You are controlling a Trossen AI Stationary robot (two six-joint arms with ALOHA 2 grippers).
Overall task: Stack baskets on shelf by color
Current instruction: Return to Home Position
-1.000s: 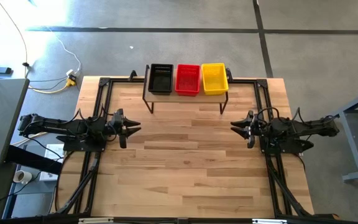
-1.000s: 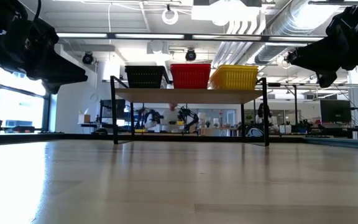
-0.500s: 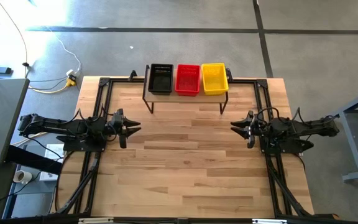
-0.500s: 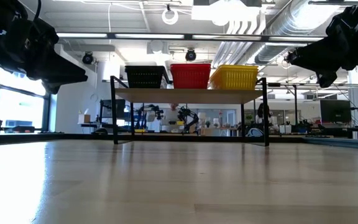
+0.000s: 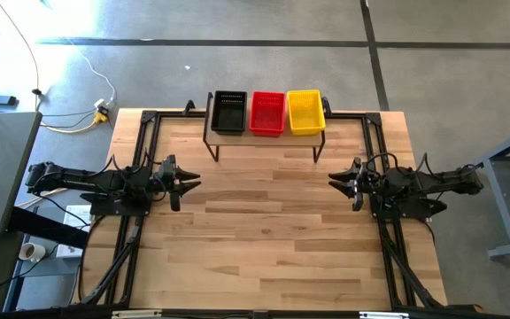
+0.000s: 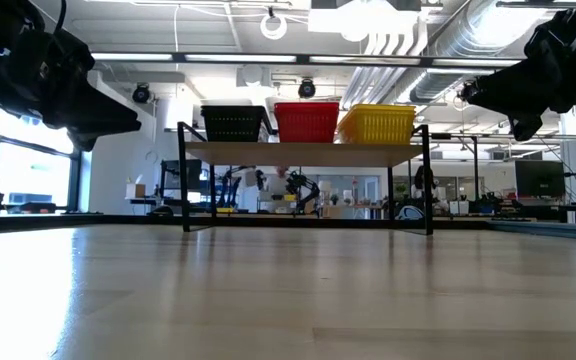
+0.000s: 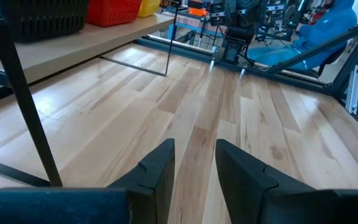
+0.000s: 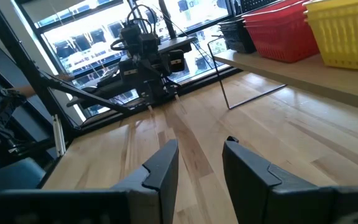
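Three basket stacks stand side by side on the shelf (image 5: 266,135) at the table's far edge: black (image 5: 229,112) on the left, red (image 5: 267,113) in the middle, yellow (image 5: 305,112) on the right. In the low view the black (image 6: 233,123), red (image 6: 307,121) and yellow (image 6: 378,124) baskets rest by their bottoms on the shelf's light wooden top (image 6: 303,153). My left gripper (image 5: 189,182) hovers open near the table's left edge, holding nothing. My right gripper (image 5: 339,180) hovers open near the right edge, holding nothing. Both are close to the shelf.
The shelf's thin black legs (image 6: 185,180) stand on the plank tabletop (image 5: 264,230). Black frame rails (image 5: 140,151) run along the table's left and right sides. Cables and a plug (image 5: 101,112) lie on the floor beyond the table's far-left corner.
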